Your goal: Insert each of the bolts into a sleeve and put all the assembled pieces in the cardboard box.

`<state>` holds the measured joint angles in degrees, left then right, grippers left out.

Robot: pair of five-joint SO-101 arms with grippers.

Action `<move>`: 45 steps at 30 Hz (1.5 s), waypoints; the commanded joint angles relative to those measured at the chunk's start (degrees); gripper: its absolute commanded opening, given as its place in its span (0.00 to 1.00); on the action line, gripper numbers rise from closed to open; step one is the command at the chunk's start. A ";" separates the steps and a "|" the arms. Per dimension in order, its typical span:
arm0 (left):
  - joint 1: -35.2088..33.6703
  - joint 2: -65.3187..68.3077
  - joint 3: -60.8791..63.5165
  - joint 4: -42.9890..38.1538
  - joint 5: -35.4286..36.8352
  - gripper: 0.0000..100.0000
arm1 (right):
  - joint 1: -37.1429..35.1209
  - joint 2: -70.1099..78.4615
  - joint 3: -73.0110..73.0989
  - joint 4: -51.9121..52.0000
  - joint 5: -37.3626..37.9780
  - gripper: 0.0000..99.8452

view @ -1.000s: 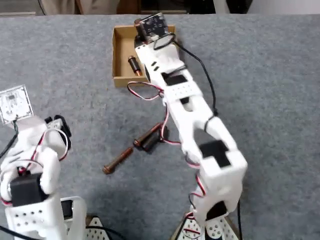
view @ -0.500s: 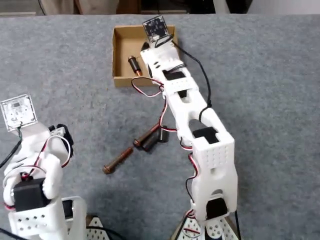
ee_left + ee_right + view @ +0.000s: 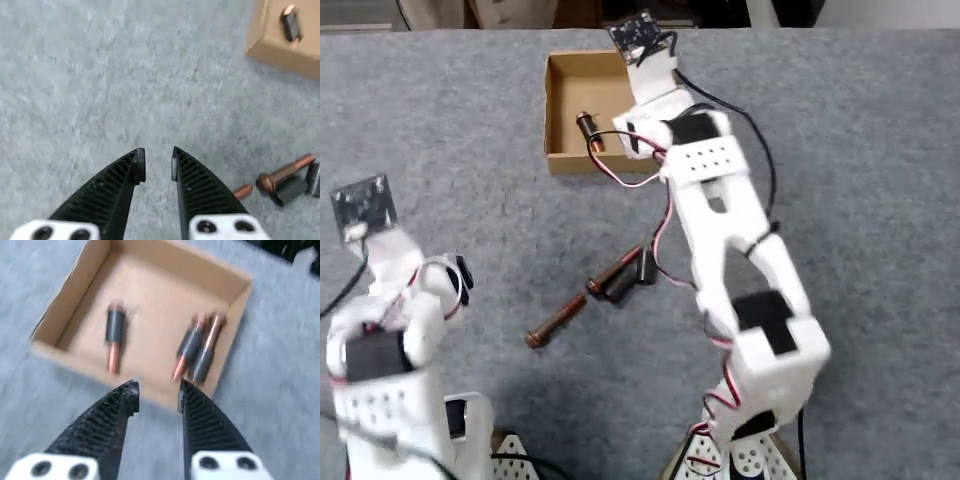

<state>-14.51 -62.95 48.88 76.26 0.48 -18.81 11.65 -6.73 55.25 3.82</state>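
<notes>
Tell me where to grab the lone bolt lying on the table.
I'd grip the bolt at mid-shank from straight above, closing across its length: it lies flat and slanted on the table, its head at the end farther from the box.

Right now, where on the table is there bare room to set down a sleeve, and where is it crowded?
The table is bare to the right of the right arm, and also between the cardboard box and the left arm. It is crowded between the arms, where a loose bolt and a bolt-and-sleeve cluster lie.
</notes>
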 commanded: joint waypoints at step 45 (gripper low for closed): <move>25.76 23.69 -7.21 -1.67 -22.77 0.10 | 15.08 -36.97 54.55 -10.64 5.63 0.12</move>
<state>9.49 -39.21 56.35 62.81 -19.30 -3.25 -23.43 45.49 49.63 11.56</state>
